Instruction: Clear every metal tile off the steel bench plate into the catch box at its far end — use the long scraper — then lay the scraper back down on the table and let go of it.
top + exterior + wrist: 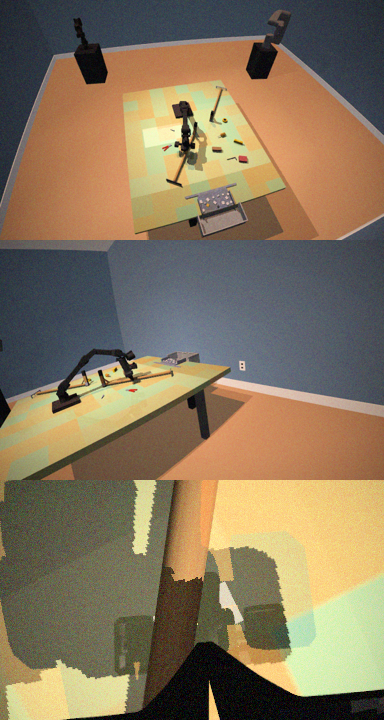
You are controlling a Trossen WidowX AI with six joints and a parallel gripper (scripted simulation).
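The long scraper (178, 171) (154, 375) (190, 535) lies on the table, its wooden shaft slanting under the arm. Its dark blade (174, 182) is toward the plate, and a black upright grip (195, 127) (101, 378) is at the other end. My gripper (185, 150) (133, 379) (205, 649) is shut and empty, fingertips together just beside the shaft. Whether they touch it is unclear. The steel bench plate (219, 199) carries several pale tiles (207, 199), plus an orange one (207, 205) and a dark one. The catch box (223, 222) (193, 357) at its far edge shows no tiles.
A second wooden-handled tool (217, 101) (56, 390) lies near the arm's base. Red pliers (166, 147) (132, 390) lie close to the gripper. A brown block (216, 149), a red block (242, 159), a yellow piece (238, 141) and a ring (224, 120) lie across the shaft.
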